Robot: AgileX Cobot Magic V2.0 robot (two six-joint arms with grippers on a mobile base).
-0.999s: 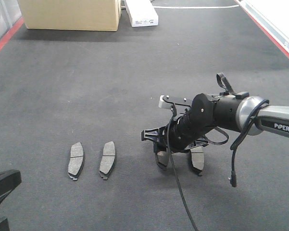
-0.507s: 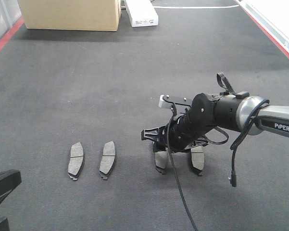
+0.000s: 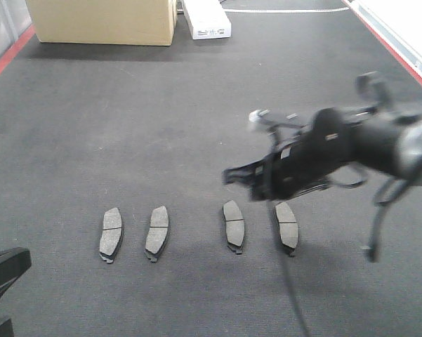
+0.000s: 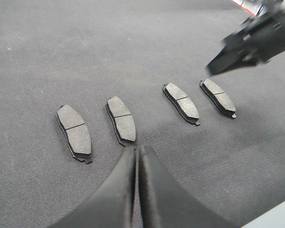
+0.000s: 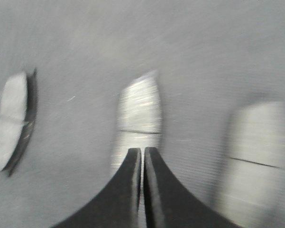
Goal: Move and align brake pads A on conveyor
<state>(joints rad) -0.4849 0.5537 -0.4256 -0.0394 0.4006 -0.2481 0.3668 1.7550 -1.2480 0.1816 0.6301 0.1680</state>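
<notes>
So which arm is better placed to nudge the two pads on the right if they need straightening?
Probably right. The right gripper hangs just above the two right-hand pads, jaws shut. The left gripper sits off to the left of the pads.

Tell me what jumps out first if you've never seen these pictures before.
Four brake pads lie in a rough row on the dark conveyor. The blurred right gripper, fingers shut, hangs just above the right-hand pair, holding nothing.
</notes>
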